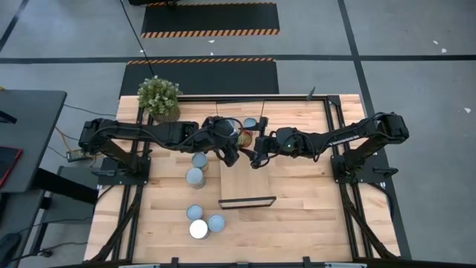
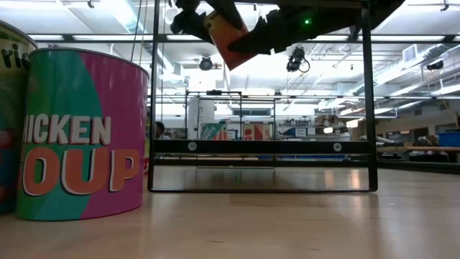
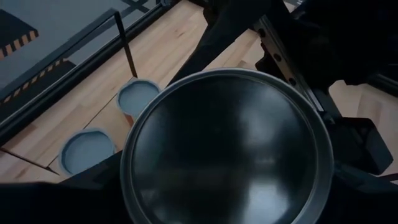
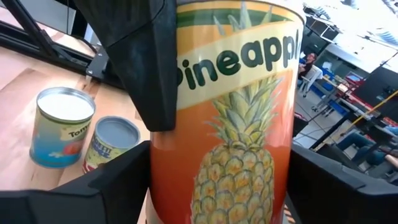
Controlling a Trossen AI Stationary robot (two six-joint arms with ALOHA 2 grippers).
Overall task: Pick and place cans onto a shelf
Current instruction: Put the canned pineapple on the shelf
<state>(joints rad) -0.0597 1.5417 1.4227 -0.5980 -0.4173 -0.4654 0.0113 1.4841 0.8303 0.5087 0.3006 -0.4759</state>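
An orange pineapple can hangs high over the light-wood shelf at mid-table, between both grippers. My left gripper comes from the left and is shut on it. My right gripper comes from the right and is shut on the same can. The can's dark round end fills the left wrist view. In the low view the can is tilted, well above the shelf frame. Several other cans stand on their bases on the table left of the shelf. My left gripper holds the pineapple can by its side wall. One finger lies along the wall, slanting down from above and the left; the other finger is hidden behind the can. The can is lifted clear and tilted. My right gripper pinches the can's side wall between its two fingers, lower on the can than my left finger. The fingers come about level from the table's right and lie across the can. The can stays clear of the shelf.
A potted plant stands at the far left. A chicken soup can sits close to the low camera, with more cans near the front edge. Two cans stand by the shelf's far frame rod.
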